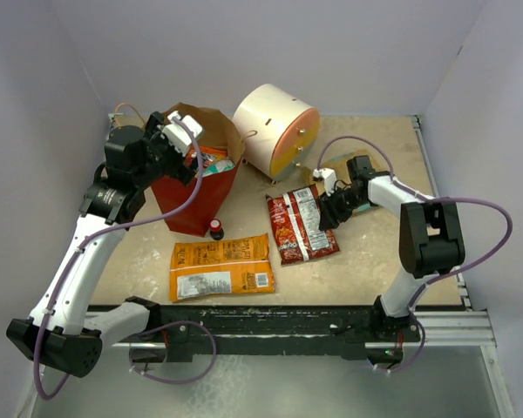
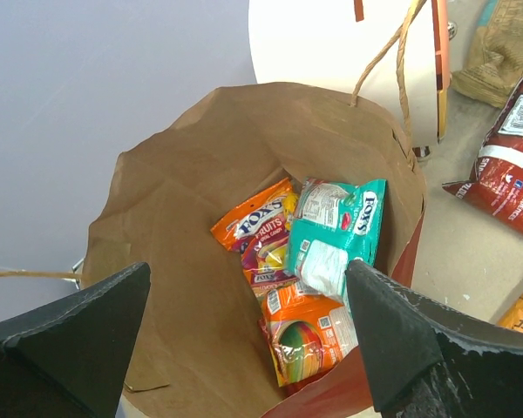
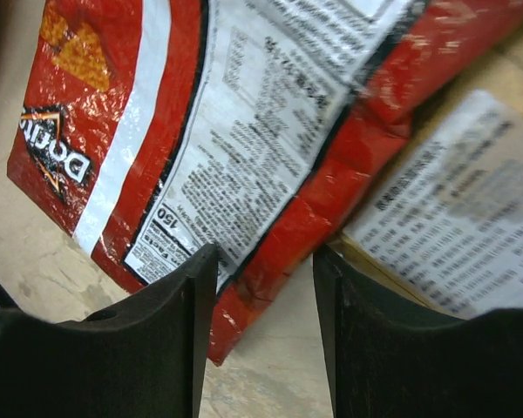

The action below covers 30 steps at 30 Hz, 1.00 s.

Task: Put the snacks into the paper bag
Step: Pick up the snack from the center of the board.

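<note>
The red paper bag point(image 1: 194, 196) stands upright at the back left, its brown inside point(image 2: 200, 200) open to the left wrist view. Inside lie a teal packet point(image 2: 340, 231) and small orange and yellow packets point(image 2: 309, 326). My left gripper point(image 1: 185, 150) hovers open and empty over the bag's mouth. The dark red packet with white label point(image 1: 301, 226) lies flat mid-table and fills the right wrist view point(image 3: 244, 113). My right gripper point(image 1: 329, 209) is open, low at its right edge, jaws straddling that edge. The tan-brown packet point(image 1: 353, 178) lies under the right arm. The large orange packet point(image 1: 222, 266) lies near the front.
A cream cylindrical drawer unit point(image 1: 276, 128) stands to the right of the bag. A tiny dark bottle with red cap point(image 1: 216, 229) stands at the bag's foot. Grey walls close in the table on three sides.
</note>
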Each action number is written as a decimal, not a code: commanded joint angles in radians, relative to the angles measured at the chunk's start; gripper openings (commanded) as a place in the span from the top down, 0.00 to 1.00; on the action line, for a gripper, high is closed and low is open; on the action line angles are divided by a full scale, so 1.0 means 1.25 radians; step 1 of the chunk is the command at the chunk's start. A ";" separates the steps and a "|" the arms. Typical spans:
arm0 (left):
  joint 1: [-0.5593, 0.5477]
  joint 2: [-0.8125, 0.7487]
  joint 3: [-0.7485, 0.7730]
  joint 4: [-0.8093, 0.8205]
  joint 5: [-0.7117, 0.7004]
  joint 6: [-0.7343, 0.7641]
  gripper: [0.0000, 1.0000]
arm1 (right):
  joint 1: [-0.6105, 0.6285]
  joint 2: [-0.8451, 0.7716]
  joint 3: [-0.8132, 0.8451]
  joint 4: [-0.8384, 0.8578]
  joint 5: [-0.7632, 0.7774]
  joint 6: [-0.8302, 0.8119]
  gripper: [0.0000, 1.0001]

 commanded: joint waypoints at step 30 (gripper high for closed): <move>-0.004 0.035 0.048 -0.045 0.365 -0.007 0.05 | 0.038 -0.329 0.242 -0.255 -0.142 -0.235 1.00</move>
